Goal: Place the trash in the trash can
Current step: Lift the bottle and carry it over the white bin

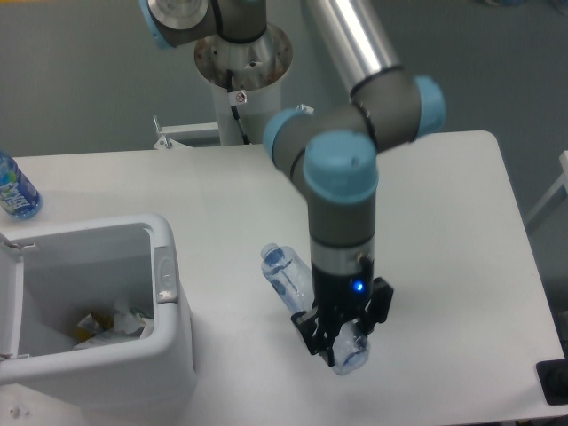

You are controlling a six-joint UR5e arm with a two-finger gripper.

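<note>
table [444, 266]: white top, holds everything here
arm [342, 177]: reaches down over the middle-front of the table, wrist pointing down
trash can [169, 346]: white boxy bin at front left, open top, grey latch button on its right wall
can contents [111, 324]: crumpled white and yellowish scraps lying on the bottom; cannot tell if the green-marked wrapper is among them
labelled bottle [16, 188]: blue label, far left edge of table, well apart from the arm, not trash
clear bottle [306, 302]: bluish, no label, tilted, cap end up-left toward the can, base end down-right below the fingers; looks raised off the table
gripper [342, 328]: fingers closed around the lower part of the clear bottle, clamped on it, gap only as wide as the bottle body
progress: some trash looks already binned; bottle is grasped and apparently lifted, not yet over the can
left to do: carry the bottle left over the can opening, let go
risk: grip sits near the base end, so the bottle could swing or slip on the way
</note>
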